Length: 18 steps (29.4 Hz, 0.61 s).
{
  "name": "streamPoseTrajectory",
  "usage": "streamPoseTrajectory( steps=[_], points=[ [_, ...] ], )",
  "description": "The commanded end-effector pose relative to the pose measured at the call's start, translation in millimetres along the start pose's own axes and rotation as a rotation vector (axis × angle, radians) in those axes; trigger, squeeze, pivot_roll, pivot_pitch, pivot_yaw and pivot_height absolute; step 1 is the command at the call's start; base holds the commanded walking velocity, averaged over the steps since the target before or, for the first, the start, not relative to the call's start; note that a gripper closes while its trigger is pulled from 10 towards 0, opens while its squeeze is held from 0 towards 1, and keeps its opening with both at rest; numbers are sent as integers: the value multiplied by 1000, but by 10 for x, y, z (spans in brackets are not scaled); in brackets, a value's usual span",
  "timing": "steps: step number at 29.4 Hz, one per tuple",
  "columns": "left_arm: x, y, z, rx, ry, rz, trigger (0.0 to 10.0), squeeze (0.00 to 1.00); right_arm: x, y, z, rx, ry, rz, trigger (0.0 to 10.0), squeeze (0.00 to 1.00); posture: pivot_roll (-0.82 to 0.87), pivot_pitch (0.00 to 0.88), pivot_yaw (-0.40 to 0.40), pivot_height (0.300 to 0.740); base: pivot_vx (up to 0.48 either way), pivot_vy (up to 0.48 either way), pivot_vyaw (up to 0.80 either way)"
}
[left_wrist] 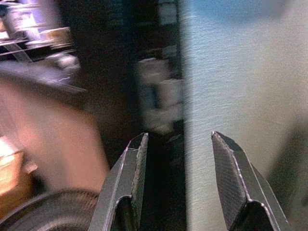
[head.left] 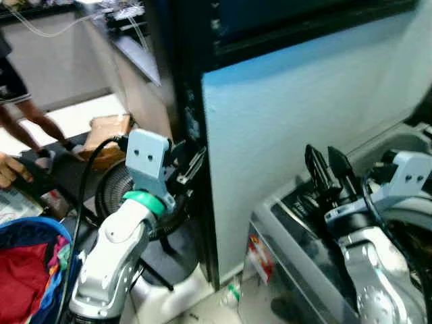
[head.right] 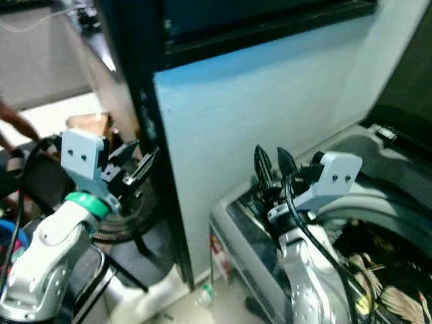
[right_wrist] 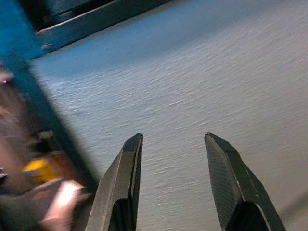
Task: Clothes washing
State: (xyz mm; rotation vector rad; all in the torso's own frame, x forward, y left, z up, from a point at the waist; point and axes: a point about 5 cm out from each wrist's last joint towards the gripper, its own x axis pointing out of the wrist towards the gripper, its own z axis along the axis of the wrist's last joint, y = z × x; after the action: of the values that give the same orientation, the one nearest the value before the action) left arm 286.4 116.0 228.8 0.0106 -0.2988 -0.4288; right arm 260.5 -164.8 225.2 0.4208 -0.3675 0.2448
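A top-loading washing machine point(head.left: 297, 223) stands at the lower right against a pale wall. Its tub is open, with patterned clothes point(head.right: 378, 283) inside. A blue laundry basket point(head.left: 47, 233) with red clothes point(head.left: 23, 270) sits at the lower left. My right gripper point(head.left: 327, 165) is raised over the machine's front corner, open and holding nothing, its fingers point(right_wrist: 122, 178) pointing at the wall. My left gripper point(head.left: 185, 162) is lifted beside a dark door frame, open and holding nothing, with its fingers point(left_wrist: 127, 178) wide apart.
A person's legs point(head.left: 23, 118) and hand point(head.left: 8, 169) are at the far left. A black floor fan point(head.left: 111, 192) stands behind my left arm, with a cardboard box point(head.left: 108, 128) beyond it. A small bottle point(head.left: 233, 293) lies on the floor by the machine.
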Motion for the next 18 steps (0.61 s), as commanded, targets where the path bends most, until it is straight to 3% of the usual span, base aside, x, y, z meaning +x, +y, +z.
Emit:
streamPoseTrajectory(
  steps=[1,3,6,18],
  points=[
    [-21,10,-32,-12,20,2,10000,0,-47,-32,-24,136,10,21,10000,0,60,8,128,740,0,0,800],
    [-14,7,-28,-16,19,-1,10000,0,-110,-55,7,311,-20,75,10000,0,60,8,128,740,0,0,800],
    [-15,10,-23,-15,20,-2,10000,0,-158,-44,39,384,-44,120,10000,0,64,12,129,740,0,0,800],
    [-9,10,-24,-7,27,-11,10000,0,-274,83,-40,401,-9,231,10000,0,66,17,129,740,0,0,800]
  ],
)
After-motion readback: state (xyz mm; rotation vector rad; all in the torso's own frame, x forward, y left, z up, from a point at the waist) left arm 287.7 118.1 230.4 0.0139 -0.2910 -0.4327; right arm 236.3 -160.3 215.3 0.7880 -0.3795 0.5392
